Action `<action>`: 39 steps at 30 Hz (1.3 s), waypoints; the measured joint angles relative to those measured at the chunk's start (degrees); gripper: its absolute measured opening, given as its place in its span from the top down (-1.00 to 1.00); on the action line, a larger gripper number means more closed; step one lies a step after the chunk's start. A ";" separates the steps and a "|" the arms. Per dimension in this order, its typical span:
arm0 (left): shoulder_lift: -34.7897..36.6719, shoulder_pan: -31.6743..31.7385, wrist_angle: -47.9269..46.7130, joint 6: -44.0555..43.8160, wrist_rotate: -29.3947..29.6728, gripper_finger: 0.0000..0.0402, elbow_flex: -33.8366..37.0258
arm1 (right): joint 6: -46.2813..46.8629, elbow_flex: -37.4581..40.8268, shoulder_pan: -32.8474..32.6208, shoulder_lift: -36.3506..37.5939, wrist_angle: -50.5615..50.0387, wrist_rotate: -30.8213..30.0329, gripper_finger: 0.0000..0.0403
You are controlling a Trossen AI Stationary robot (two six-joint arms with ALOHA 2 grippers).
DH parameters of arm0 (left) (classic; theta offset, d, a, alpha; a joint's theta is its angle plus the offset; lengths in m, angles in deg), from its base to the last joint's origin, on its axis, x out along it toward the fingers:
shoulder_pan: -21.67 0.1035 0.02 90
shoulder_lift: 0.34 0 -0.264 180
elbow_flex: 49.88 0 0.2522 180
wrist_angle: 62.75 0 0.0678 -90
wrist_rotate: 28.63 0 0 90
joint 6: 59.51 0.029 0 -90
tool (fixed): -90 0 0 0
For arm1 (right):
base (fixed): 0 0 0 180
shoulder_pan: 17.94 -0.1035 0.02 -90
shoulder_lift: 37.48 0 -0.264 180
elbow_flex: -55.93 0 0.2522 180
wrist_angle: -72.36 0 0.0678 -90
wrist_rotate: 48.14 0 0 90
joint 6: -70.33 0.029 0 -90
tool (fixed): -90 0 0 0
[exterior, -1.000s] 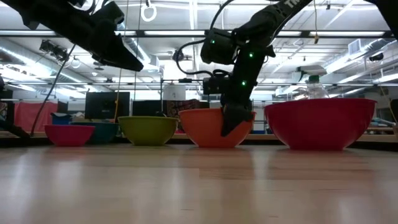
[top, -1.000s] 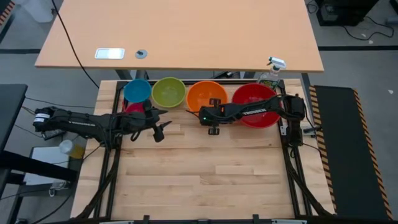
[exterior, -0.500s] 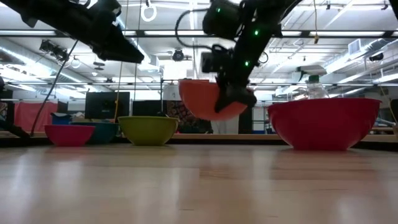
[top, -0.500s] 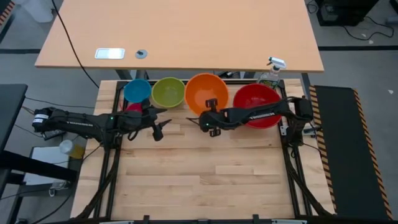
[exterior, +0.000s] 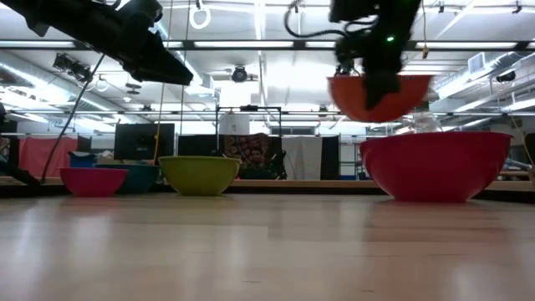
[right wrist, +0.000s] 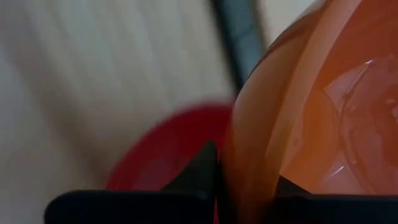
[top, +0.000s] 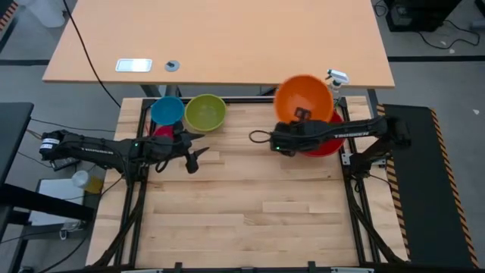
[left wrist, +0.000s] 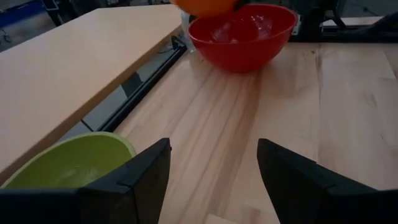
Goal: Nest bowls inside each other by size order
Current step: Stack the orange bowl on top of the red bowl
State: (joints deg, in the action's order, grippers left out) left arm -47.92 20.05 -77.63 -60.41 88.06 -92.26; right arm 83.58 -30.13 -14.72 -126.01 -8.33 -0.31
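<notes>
My right gripper [top: 301, 120] is shut on the orange bowl [top: 303, 95], which hangs in the air over the red bowl [top: 328, 142]; the low view shows the orange bowl [exterior: 380, 94] above the red bowl [exterior: 435, 164]. The lime green bowl [top: 205, 111], blue bowl [top: 167, 110] and pink bowl [top: 161, 130] stand on their bases at the table's far left. My left gripper [top: 195, 157] hovers open and empty just near of the green bowl [left wrist: 68, 163]. My right gripper holds the orange bowl by the near side of its rim [right wrist: 244, 163], one finger inside the bowl [top: 301, 114] and one outside. The fingers come from the near side, slanting toward the far edge. The bowl is lifted clear, a little tilted, above the red bowl.
A clear spray bottle [top: 333, 82] stands at the far right corner behind the red bowl. A larger light table [top: 220, 38] lies beyond the far edge. Bare wooden table top [top: 242, 205] spreads over the middle and near side.
My right gripper has lifted the orange bowl off the table from its place beside the green bowl and carried it up and toward the table's right edge, until it hangs over the red bowl. The other bowls have stayed in place.
</notes>
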 joint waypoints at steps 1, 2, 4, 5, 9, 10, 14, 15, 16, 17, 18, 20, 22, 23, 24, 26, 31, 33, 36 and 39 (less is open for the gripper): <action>0.00 0.00 0.33 -0.11 0.00 -0.21 0.00 | 3.28 0.02 0.00 0.34 -2.92 2.16 0.83; 0.00 0.01 0.53 -0.39 -0.01 -0.21 0.00 | 5.61 0.04 0.00 0.63 -5.19 3.89 0.83; 0.00 0.01 0.88 -0.53 -0.01 -0.21 0.00 | 8.45 0.07 0.05 1.11 -8.11 7.57 0.83; 0.00 0.00 0.96 -0.54 -0.01 -0.21 0.00 | 8.95 0.07 0.17 1.22 -8.69 9.52 0.83; 0.00 -0.08 0.86 -0.56 -0.01 -0.21 0.00 | 8.10 1.72 0.81 1.21 -7.41 15.67 0.83; 0.00 -0.26 0.77 -0.62 -0.01 -0.21 0.00 | 7.79 2.70 0.99 1.28 -6.64 16.46 0.83; 0.00 -1.31 0.44 -0.83 0.01 -0.21 0.00 | 7.82 8.27 1.58 2.63 -2.90 19.57 0.83; 0.00 -1.63 0.45 -0.84 0.01 -0.21 0.00 | 8.03 9.61 1.75 3.07 -2.50 19.79 0.83; 0.00 -1.89 0.45 -0.83 0.00 -0.21 0.00 | 8.50 10.86 1.84 3.51 -1.92 19.80 0.83; 0.00 -2.10 0.47 -0.83 0.01 -0.21 0.00 | 8.71 12.00 1.95 3.92 -0.92 19.80 0.83; 0.00 -2.22 0.50 -0.84 -0.01 -0.21 0.00 | 8.78 13.07 2.07 4.31 -0.06 19.82 0.83; 0.00 -2.21 0.47 -0.86 0.01 -0.21 0.00 | 8.83 15.07 2.44 4.99 1.37 20.12 0.83; 0.00 -2.21 0.50 -1.03 0.01 -0.21 0.00 | 8.44 16.89 3.01 5.62 3.33 21.37 0.83; 0.00 -2.21 0.51 -1.03 0.01 -0.21 0.00 | 8.23 17.59 3.27 5.85 4.48 21.89 0.83; 0.00 -2.21 0.51 -1.06 0.01 -0.21 0.00 | 7.86 18.19 3.56 6.01 5.31 22.29 0.83; 0.00 -2.21 0.52 -1.12 0.01 -0.21 0.00 | 7.56 19.11 4.12 6.10 6.16 22.85 0.83; -0.02 -2.21 0.52 -1.27 0.00 -0.21 0.00 | 6.84 20.71 5.36 6.11 8.86 23.29 0.77; -0.02 -2.21 0.52 -1.28 0.01 -0.21 0.00 | 6.18 21.11 5.65 6.10 9.92 24.03 0.72; -0.02 -2.21 0.50 -1.28 0.01 -0.21 0.00 | 5.72 21.01 6.21 6.12 10.19 24.99 0.63; -0.02 -2.21 0.47 -1.32 0.01 -0.21 0.00 | 4.66 20.04 6.98 6.25 9.04 27.02 0.51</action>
State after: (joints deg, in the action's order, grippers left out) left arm -47.94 17.84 -77.16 -61.72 88.07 -92.26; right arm 88.24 -10.09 -7.74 -119.76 0.71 26.72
